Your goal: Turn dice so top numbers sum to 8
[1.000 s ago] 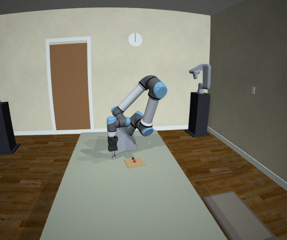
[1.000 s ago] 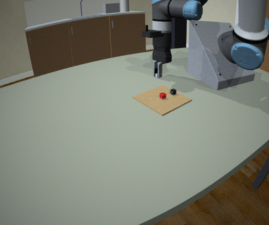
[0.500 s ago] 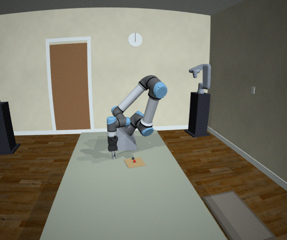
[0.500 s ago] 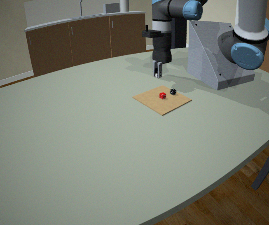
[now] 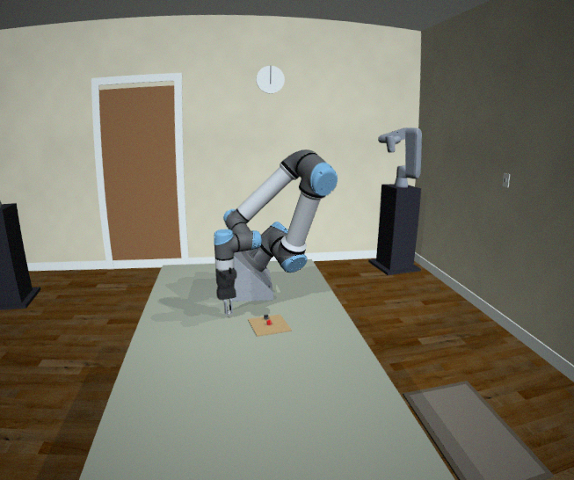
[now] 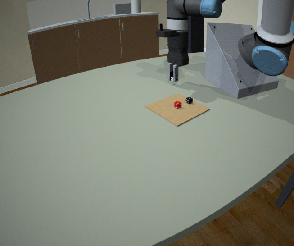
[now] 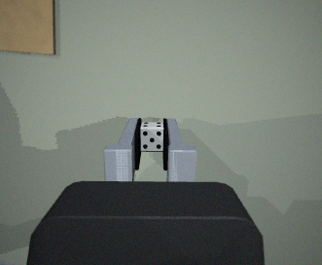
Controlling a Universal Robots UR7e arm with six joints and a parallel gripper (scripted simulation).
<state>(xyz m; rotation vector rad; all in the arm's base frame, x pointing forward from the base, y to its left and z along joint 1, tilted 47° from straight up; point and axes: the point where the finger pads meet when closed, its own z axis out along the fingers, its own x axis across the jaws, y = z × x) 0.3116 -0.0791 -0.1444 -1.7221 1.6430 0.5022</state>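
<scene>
My gripper [image 5: 228, 313] [image 6: 173, 79] [image 7: 152, 133] is shut on the white die [image 6: 171, 79] [image 7: 152, 138], with a pad against each side. It holds the die slightly above the table, off the mat. The die's large face toward the wrist camera shows five pips. The red die [image 5: 269, 322] [image 6: 177, 104] lies flat near the mat's middle. The black die [image 5: 265, 316] [image 6: 189, 100] lies flat beside it, nearer the robot base. Their top numbers are too small to read surely. The tan mat [image 5: 278, 329] [image 6: 177, 119] [image 7: 18, 24] lies flat on the table.
The pale green table [image 5: 245, 403] [image 6: 101, 148] [image 7: 252, 58] carries the mat. The grey robot base mount [image 5: 250, 284] [image 6: 221, 63] stands behind the dice, to the right in the exterior view. Arm shadows fall across the table around the gripper.
</scene>
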